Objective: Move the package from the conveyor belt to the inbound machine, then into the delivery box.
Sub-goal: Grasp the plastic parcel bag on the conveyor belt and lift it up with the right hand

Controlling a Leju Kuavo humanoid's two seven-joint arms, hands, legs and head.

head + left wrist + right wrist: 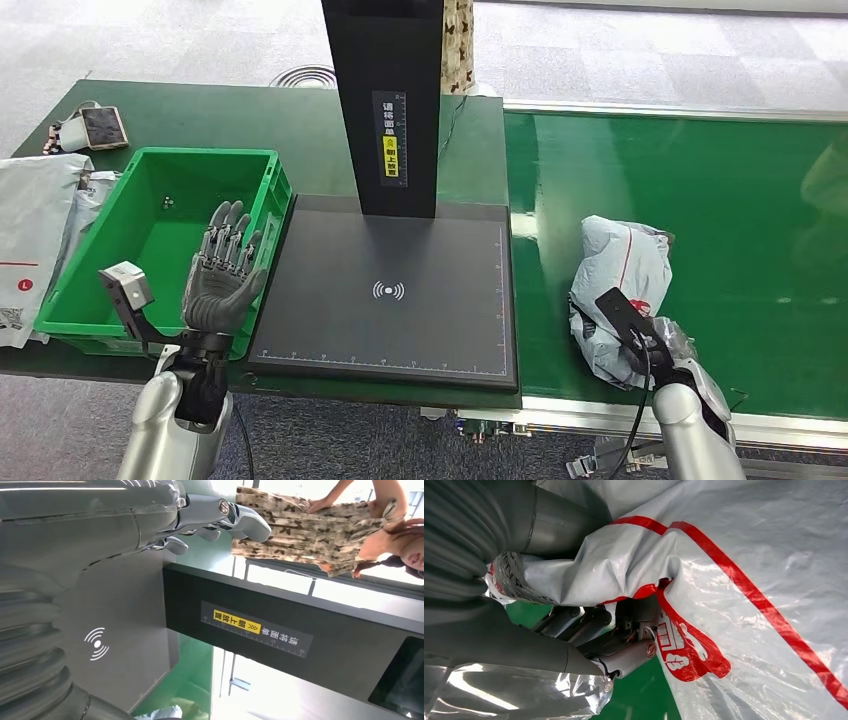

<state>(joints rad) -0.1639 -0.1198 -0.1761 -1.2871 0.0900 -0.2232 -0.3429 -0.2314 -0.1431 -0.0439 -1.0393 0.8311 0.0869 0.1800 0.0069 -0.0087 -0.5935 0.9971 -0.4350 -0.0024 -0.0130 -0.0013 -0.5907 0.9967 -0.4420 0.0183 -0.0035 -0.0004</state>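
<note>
At lower right, the right hand (pixel 589 630) seems to grip the grey package (pixel 622 290) on the belt (pixel 720 200), while the left hand (pixel 222 275) hovers with fingers spread by the green box (pixel 150 165) at left.

The head view looks forward and down from high on the robot, taking in the table (pixel 250 110), the inbound machine (pixel 390 290) and the conveyor belt (pixel 700 200). The left wrist view, turned sideways, sits close behind the left hand (pixel 220 515) and shares the machine. The right wrist view presses close against the package (pixel 744 555) in the right hand (pixel 624 645).
</note>
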